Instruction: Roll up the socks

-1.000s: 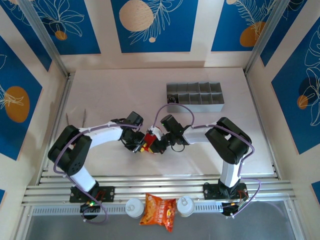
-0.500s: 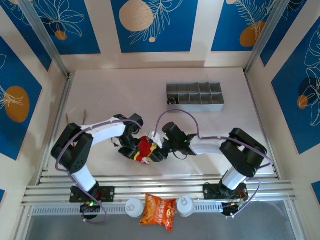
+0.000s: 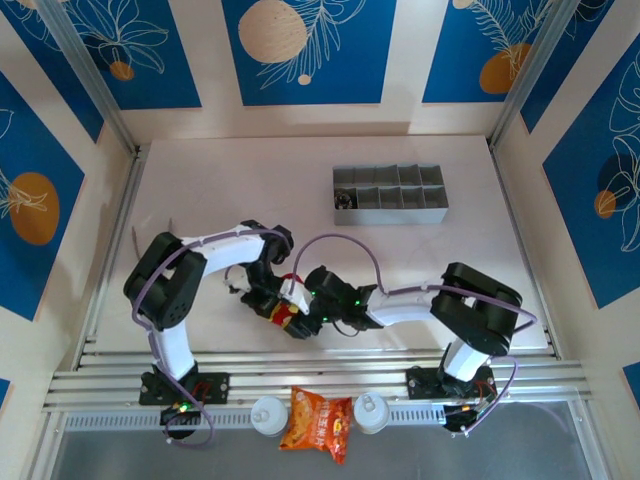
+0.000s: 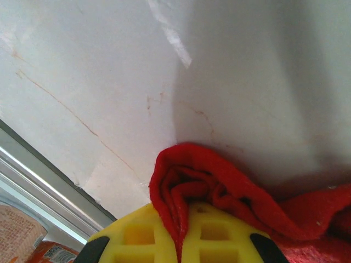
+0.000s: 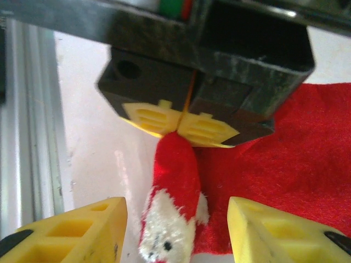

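The red sock (image 3: 284,314) lies bunched on the table near the front edge, between both grippers. My left gripper (image 4: 184,244) is shut, its yellow fingers (image 4: 137,235) pinching a fold of the red sock (image 4: 219,183). In the right wrist view the left gripper (image 5: 181,119) holds the top of a narrow sock end with a fuzzy white patch (image 5: 167,233). That end lies between the fingers of my open right gripper (image 5: 175,233), which do not touch it. More red sock (image 5: 290,159) spreads to the right. The black striped sock is out of view.
A grey compartment tray (image 3: 390,194) stands at the back right. The orange snack bag (image 3: 316,420) lies on the near rail (image 3: 320,380) between two white round caps (image 3: 268,415). The rail (image 4: 33,175) runs close below the sock.
Both grippers have shifted left and toward the near edge, taking the red sock along. The right arm has stretched further left and lower over it.
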